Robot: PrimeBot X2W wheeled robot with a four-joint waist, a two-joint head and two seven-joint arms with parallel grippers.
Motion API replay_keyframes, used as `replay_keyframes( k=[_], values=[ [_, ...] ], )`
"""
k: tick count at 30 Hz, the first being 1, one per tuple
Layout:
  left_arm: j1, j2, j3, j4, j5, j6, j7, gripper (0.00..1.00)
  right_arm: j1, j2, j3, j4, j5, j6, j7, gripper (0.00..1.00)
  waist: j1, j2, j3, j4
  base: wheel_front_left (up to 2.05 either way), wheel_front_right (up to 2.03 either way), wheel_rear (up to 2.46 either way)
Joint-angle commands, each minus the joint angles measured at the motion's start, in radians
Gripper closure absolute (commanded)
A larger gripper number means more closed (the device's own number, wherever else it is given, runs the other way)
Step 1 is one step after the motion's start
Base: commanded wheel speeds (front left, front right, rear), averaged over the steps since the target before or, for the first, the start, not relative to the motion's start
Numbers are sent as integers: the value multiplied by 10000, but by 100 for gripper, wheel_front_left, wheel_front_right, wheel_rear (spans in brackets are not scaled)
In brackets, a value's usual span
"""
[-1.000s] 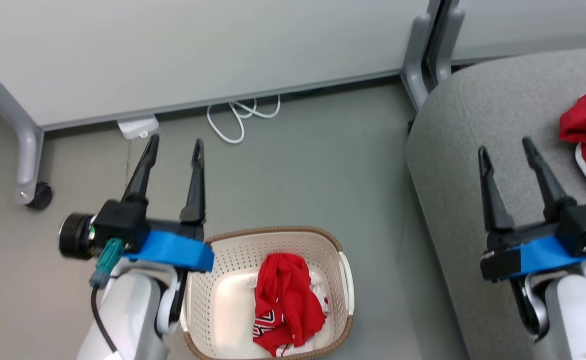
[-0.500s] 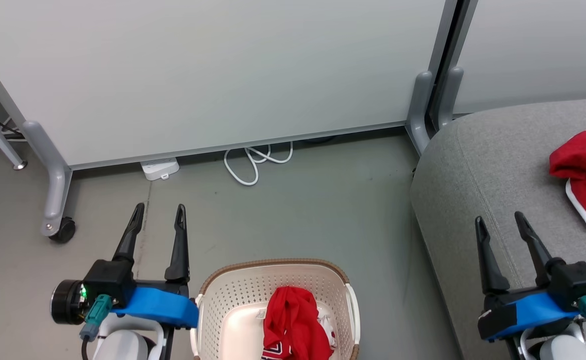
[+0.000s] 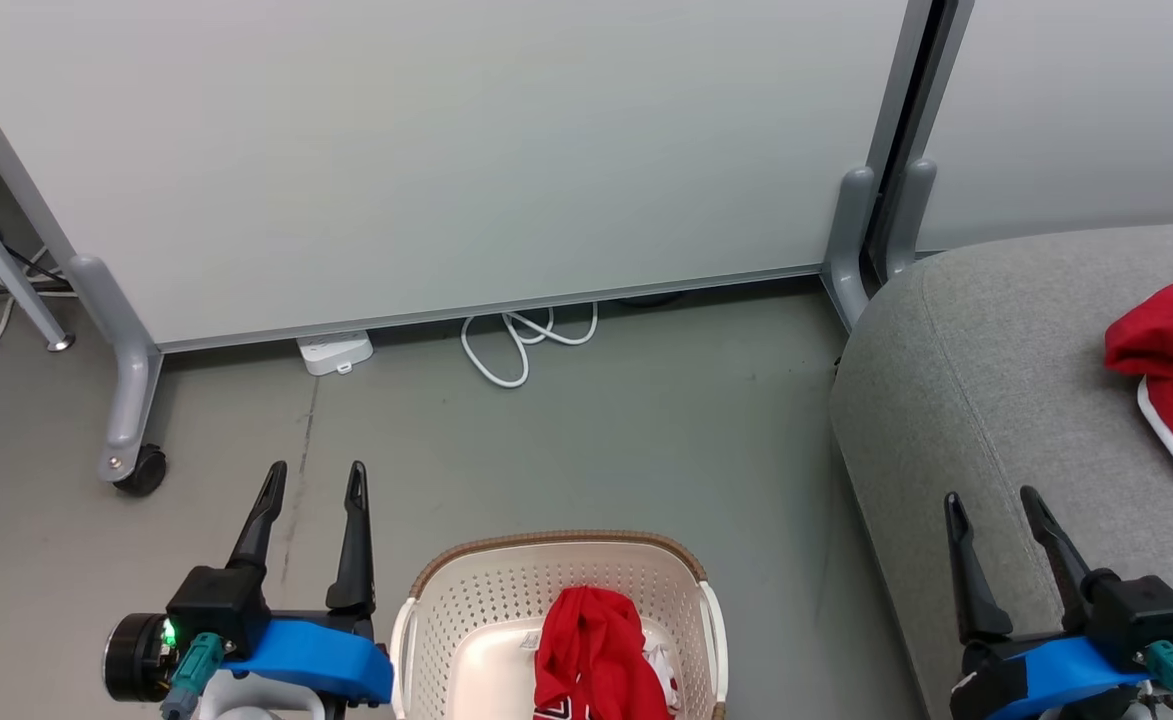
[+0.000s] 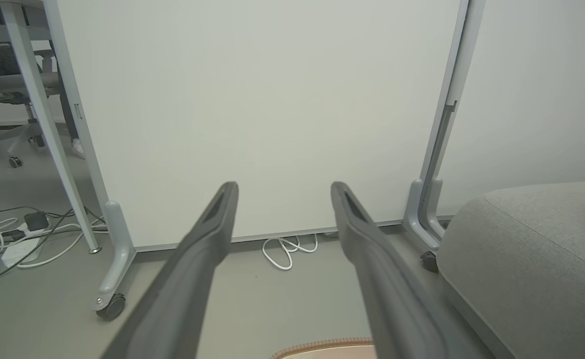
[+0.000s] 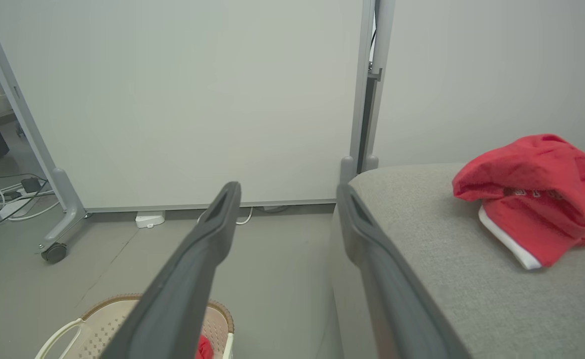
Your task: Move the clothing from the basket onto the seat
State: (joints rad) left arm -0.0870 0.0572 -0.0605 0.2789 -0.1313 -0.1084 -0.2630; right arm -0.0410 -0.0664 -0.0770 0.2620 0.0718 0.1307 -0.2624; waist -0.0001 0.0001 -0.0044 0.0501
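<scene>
Presently, the left pincer [image 3: 314, 470] stands open, its two long, dark, tapering fingers spread and empty, over the grey floor [image 3: 596, 440] just left of the basket [image 3: 556, 541]. The right pincer [image 3: 990, 497] is likewise open and empty, poised over the front left part of the seat [image 3: 996, 380].

Head view: the basket is cream-white perforated plastic with rounded corners and a brown woven-look rim. A crumpled red garment [image 3: 596, 650] with white trim lies inside it, toward its right side, cut off by the lower frame edge. A second red garment [image 3: 1171, 340], edged with a white band, lies on the seat well apart from the right pincer and is cut off by the right frame edge.

Right wrist view: the second red garment appears whole and in profile, a soft rumpled mound resting on the seat's coarse light-grey fabric. The seat's corner is rounded. One white side handle [image 5: 60, 335] of the basket loops out at lower left.

Left wrist view: the fingers frame a smooth pale partition panel [image 4: 272, 99], a loosely coiled white cable [image 4: 287, 249] at its foot, and a grey metal leg ending in a black caster [image 4: 110, 306]. A sliver of the brown rim sits at the bottom edge.
</scene>
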Motion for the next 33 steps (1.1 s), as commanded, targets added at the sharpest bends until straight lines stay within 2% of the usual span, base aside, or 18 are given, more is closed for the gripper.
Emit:
replay_keyframes(
  k=[1,15,22,33],
  values=[
    [66,-16,58,22,63,-46,-26,0,104,49,-14,14,36,1,-38,0,1,-1,-14,5,0,0,0],
    [51,-70,147,10,131,-143,-26,0,33,106,4,11,-15,1,-38,0,1,-1,12,-22,0,0,0],
    [-291,-73,-231,105,34,-161,-26,0,-178,113,82,37,-12,1,-38,0,1,-1,159,-144,0,0,0],
    [-1847,-40,-1300,1235,241,-242,-26,0,-1229,122,454,-273,73,1,-38,0,1,-1,1545,-848,0,0,0]
  ],
)
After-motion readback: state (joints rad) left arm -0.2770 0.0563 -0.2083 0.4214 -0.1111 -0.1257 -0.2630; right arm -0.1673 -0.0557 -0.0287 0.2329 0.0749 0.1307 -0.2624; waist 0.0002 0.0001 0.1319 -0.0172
